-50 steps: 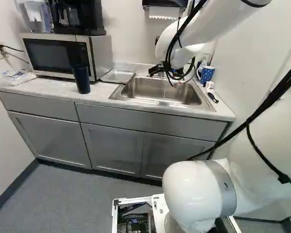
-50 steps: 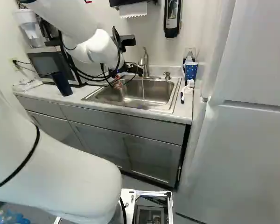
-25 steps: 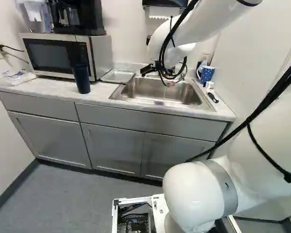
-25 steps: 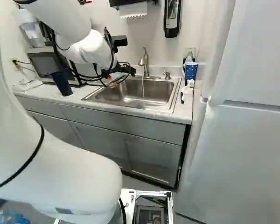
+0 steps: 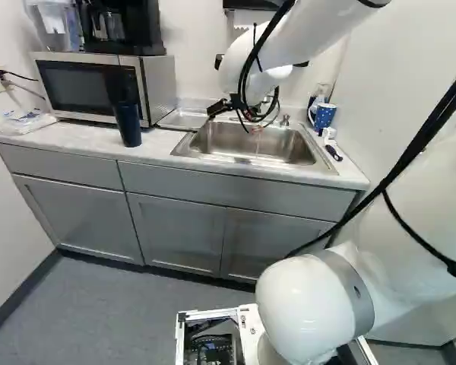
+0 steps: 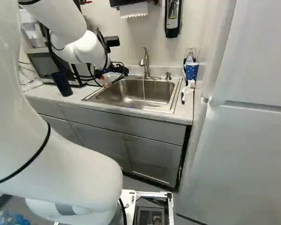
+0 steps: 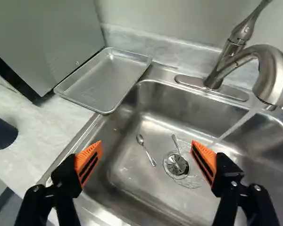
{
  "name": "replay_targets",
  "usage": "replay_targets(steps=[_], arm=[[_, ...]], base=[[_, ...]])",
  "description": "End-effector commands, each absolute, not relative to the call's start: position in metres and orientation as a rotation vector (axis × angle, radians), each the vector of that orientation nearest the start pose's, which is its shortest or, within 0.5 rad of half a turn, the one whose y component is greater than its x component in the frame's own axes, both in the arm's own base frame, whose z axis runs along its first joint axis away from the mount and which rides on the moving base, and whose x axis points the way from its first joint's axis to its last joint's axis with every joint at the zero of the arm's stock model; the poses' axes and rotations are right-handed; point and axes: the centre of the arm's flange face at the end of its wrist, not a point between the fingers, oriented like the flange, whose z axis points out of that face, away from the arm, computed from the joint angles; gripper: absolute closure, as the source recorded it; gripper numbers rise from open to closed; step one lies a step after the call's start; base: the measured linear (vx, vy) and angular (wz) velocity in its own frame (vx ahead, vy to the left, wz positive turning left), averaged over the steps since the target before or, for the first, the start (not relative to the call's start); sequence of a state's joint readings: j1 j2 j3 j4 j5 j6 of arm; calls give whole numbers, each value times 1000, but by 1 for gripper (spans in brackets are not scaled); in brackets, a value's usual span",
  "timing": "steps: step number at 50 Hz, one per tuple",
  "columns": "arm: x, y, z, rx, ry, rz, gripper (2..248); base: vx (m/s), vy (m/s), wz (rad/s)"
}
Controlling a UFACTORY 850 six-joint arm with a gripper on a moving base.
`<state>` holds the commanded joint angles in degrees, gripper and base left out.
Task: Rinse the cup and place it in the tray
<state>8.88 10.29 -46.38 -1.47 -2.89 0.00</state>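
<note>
Over the sink's left part, my gripper (image 5: 219, 109) hangs from the arm in the left base view. The wrist view shows the gripper (image 7: 146, 157) open, with nothing between its orange pads. A dark blue cup (image 5: 128, 124) stands upright on the counter in front of the microwave; in the wrist view the cup (image 7: 2, 133) is partly cut off, beyond one finger and apart from it. The shallow metal tray (image 7: 104, 81) lies bare between microwave and sink, ahead of the gripper.
Water runs from the faucet (image 7: 273, 80) into the sink (image 7: 132, 181), where a spoon (image 7: 146, 149) and another utensil (image 7: 175, 142) lie near the drain. A microwave (image 5: 99, 87) backs the cup. A spotted mug (image 6: 191, 71) and a brush (image 6: 187, 89) are right of the sink.
The arm has swung leftward over the sink, bringing the open gripper closer to the tray and cup. Cup and tray have stayed in place, and the base has not moved.
</note>
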Motion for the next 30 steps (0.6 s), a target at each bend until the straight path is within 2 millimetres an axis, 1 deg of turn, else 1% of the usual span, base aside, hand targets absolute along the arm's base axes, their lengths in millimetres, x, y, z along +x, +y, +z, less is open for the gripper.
replay_targets(steps=[30], arm=[[446, 115, 587, -2692, -376, -1363, 3]], base=[[0, 0, 0]])
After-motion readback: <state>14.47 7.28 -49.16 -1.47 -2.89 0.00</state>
